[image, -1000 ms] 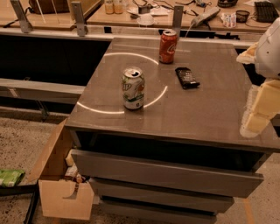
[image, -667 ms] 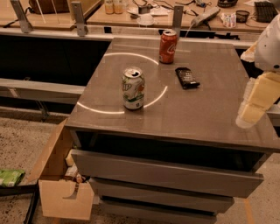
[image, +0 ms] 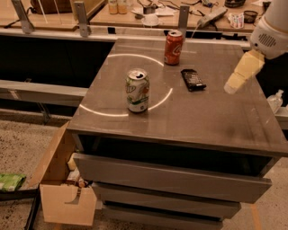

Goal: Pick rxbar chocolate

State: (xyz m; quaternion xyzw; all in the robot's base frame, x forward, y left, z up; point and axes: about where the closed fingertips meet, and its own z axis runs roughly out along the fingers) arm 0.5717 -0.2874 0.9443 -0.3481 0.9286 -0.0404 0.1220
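Observation:
The rxbar chocolate [image: 193, 79], a small flat bar in a black wrapper, lies on the grey counter top [image: 202, 121] towards the back, right of centre. A red can [image: 173, 47] stands upright just behind and left of it. A green-and-white can [image: 137, 90] stands upright nearer the front left. My gripper [image: 235, 80] hangs from the white arm at the right, above the counter and to the right of the bar, apart from it. Its cream-coloured fingers point down and to the left.
The counter has drawers [image: 175, 179] below its front edge. An open cardboard box [image: 63, 179] sits on the floor at the lower left. A cluttered wooden bench [image: 135, 13] runs behind the counter. A small clear bottle [image: 275, 100] stands past the counter's right edge.
My gripper has moved back and to the left, from the counter's right edge to a spot nearer the rxbar. The cans and the bar have not moved.

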